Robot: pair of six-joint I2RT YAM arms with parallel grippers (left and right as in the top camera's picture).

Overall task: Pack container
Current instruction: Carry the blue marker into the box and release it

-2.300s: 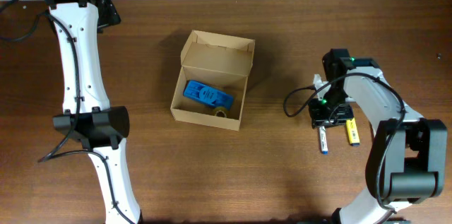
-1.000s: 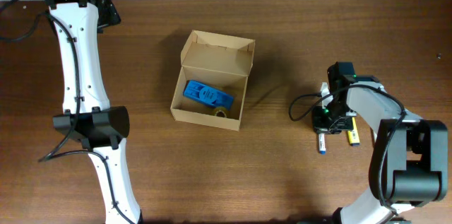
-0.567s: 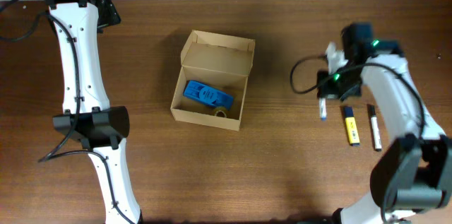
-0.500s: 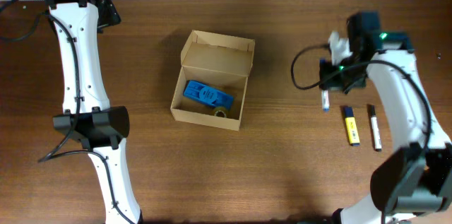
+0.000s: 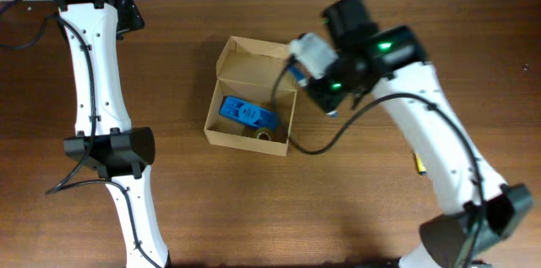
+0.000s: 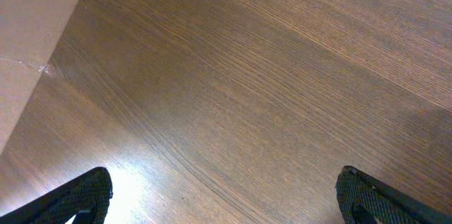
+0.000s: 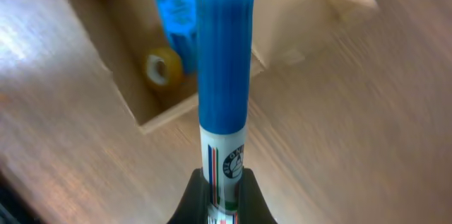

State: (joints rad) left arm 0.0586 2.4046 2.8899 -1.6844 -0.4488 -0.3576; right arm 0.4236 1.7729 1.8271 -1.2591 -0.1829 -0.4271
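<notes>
The container, a brown cardboard box (image 5: 250,99) with its flap lid (image 5: 262,58) standing open, sits left of the table's middle. It holds a flat blue plastic case (image 5: 248,113) and a yellow tape roll (image 5: 264,134). My right gripper (image 5: 301,73) is shut on a blue-capped white marker (image 7: 224,75) and hovers just off the box's right edge, blurred by motion. The right wrist view shows the box (image 7: 168,114), the case (image 7: 173,5) and the roll (image 7: 164,68) beyond the marker. My left gripper (image 6: 222,206) is open and empty over bare wood.
A yellow marker (image 5: 416,163) shows as a sliver beside the right arm at the right of the table. The left arm (image 5: 97,73) stretches along the left side. A pale surface (image 6: 28,40) lies at the left in the left wrist view.
My right gripper closed on the blue marker at the right, lifted it and swung it left to the box's right edge. The left arm has not moved.
</notes>
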